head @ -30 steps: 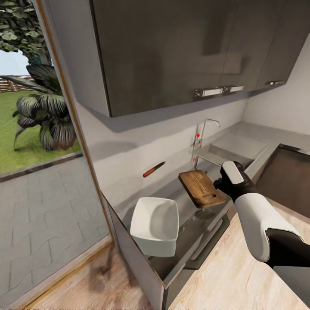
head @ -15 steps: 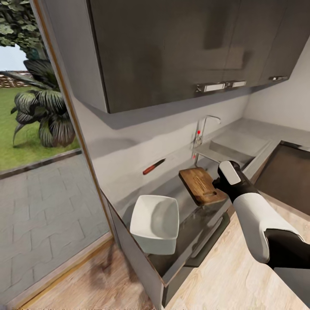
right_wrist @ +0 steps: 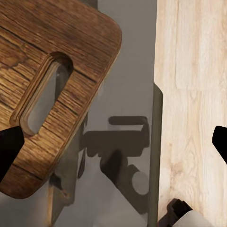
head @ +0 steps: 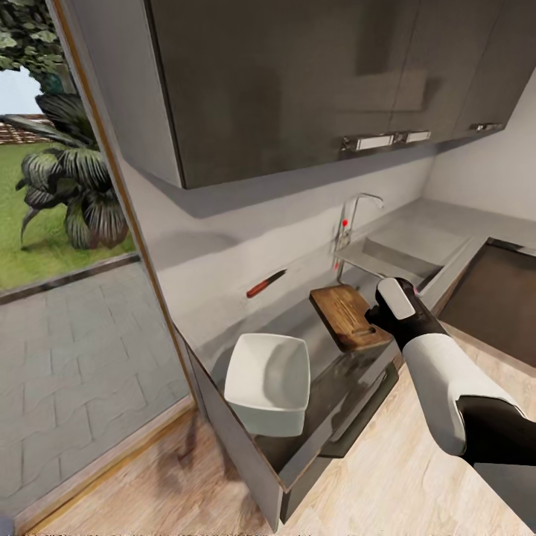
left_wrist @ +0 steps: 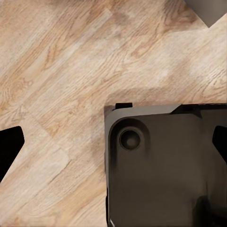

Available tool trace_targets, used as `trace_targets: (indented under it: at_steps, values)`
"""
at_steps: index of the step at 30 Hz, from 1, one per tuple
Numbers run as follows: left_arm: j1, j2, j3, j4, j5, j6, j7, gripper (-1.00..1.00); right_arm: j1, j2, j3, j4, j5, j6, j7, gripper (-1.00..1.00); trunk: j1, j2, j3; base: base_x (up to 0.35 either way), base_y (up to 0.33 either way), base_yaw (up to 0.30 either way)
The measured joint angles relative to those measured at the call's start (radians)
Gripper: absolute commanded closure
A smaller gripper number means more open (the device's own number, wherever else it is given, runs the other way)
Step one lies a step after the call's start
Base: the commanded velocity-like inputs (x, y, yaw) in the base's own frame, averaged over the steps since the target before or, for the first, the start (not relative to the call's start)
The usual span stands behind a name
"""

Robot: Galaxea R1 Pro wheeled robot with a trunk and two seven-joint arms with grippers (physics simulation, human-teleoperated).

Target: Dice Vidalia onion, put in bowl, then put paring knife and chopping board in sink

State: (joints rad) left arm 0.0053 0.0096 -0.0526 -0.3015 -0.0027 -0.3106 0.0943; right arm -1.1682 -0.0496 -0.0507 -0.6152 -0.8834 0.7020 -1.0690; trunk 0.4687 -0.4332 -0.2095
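In the head view, the right arm reached out over the front edge of the countertop [head: 298,327], its gripper [head: 388,313] hanging just beside the near corner of the board [head: 346,316]. The board lay on the steel with its long axis running away from the robot toward the wall, handle slot at the near end. The knife [head: 266,284] lay well apart from it, back by the wall, red handle toward the window, blade pointing toward the tap [head: 350,219]. The bowl [head: 269,381] sat near the counter's end, on the robot's left of the board. The onion could not be made out; the sink's basin was largely hidden behind the arm and rim. From this view nobody could tell how the right jaws stood.

In the left wrist view, the camera looked down on the wooden floor [left_wrist: 61,71] and the dark base [left_wrist: 165,165] of the robot. Dark fingertips [left_wrist: 9,146] showed at both edges — spread wide, holding nothing.

In the right wrist view, the board's [right_wrist: 52,85] slotted end lay close under the camera, one fingertip [right_wrist: 9,146] over its corner, the other out over the floor [right_wrist: 194,94] beyond the counter edge. The right gripper [right_wrist: 113,142] was spread and empty. The sink lay to the right of the board, so the right arm seemed the nearer one for reaching the onion.
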Motion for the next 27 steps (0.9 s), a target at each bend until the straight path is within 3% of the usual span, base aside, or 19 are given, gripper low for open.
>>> trace_targets:
  at_steps: [7,27]
  values:
    - [0.0,-0.001,0.001,-0.001,0.0,0.0,0.0,-1.0,0.0,0.004,0.0,-0.009,0.0,0.001,0.0,-1.0,-0.019,0.035,0.004,0.0,0.0,0.0]
    - [0.0,-0.001,0.0,-0.001,0.0,0.0,0.0,-1.0,0.0,0.002,0.004,-0.014,0.0,0.002,0.0,-1.0,-0.019,0.035,-0.028,0.0,0.0,0.0]
